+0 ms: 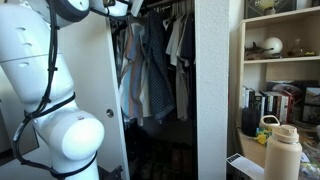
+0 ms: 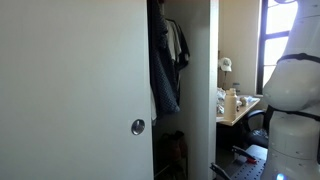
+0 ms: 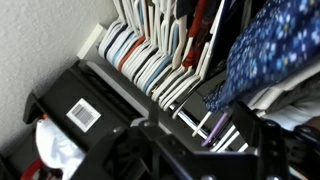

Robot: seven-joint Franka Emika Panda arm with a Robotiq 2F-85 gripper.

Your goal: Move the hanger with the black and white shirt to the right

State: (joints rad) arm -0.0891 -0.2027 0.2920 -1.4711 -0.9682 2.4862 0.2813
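In the wrist view the black and white shirt (image 3: 272,40), dark cloth with a small white print, hangs at the upper right from the closet rod (image 3: 190,118). A row of white hangers (image 3: 150,60) is packed along the rod to its left. My gripper (image 3: 200,126) is right at the rod, its dark fingers apart, with a white hook and a purple hook (image 3: 213,131) between them. In an exterior view my gripper (image 1: 126,8) reaches up to the rod above the hanging clothes (image 1: 150,75); the printed shirt cannot be told apart there.
A white sliding door (image 2: 75,90) covers much of the closet. A white wall panel (image 1: 215,90) bounds its other side. A shelf unit with books (image 1: 285,100) and a tan bottle (image 1: 282,150) stand nearby. A black box with a label (image 3: 85,112) sits above the hangers.
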